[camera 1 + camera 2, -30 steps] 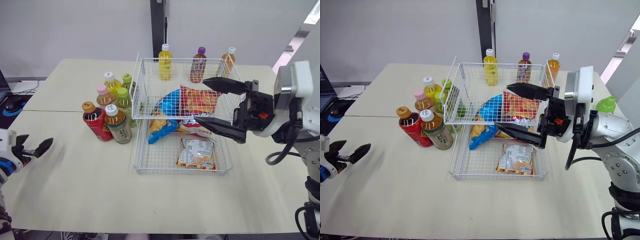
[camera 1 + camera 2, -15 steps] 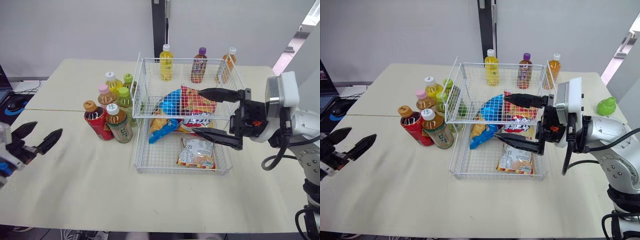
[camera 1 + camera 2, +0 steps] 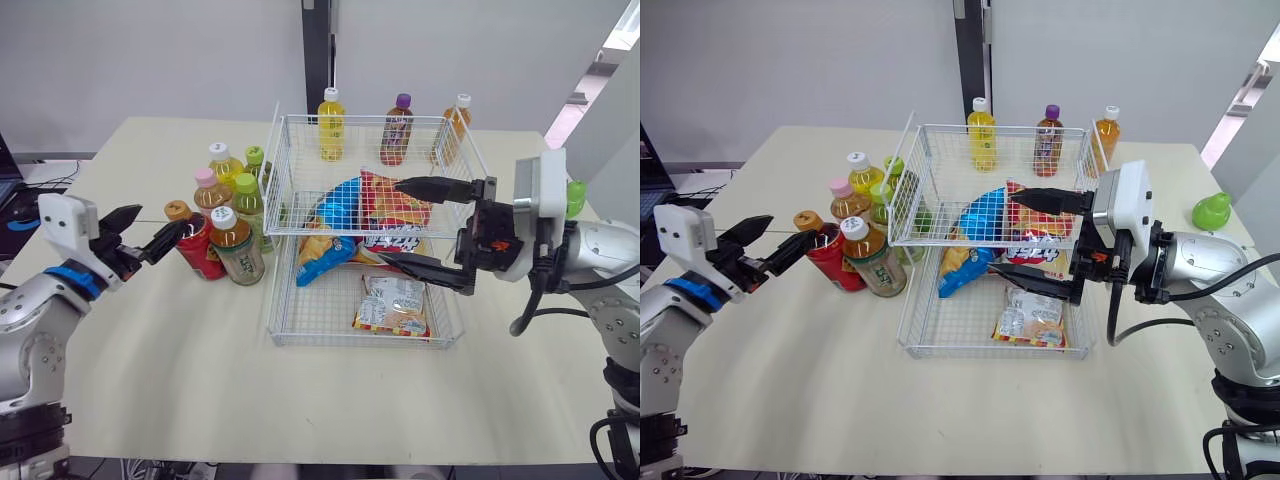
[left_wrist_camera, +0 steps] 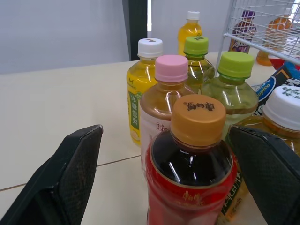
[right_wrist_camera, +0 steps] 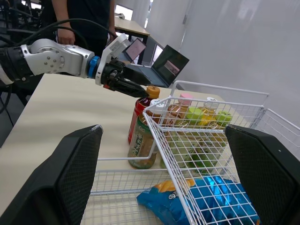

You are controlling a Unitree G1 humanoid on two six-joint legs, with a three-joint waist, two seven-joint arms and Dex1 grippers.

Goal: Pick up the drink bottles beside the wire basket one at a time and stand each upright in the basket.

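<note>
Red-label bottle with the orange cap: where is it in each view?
Left eye view: red-label bottle left of centre, at the front of the cluster.
Right eye view: same place, left of centre.
Left wrist view: nearest the camera.
Right wrist view: just outside the wire basket, at its corner.
Shared landmark: pink-capped bottle just behind it.

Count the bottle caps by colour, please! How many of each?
White caps: 4
Green caps: 2
Pink cap: 1
Orange cap: 1
Purple cap: 1
Total: 9
</note>
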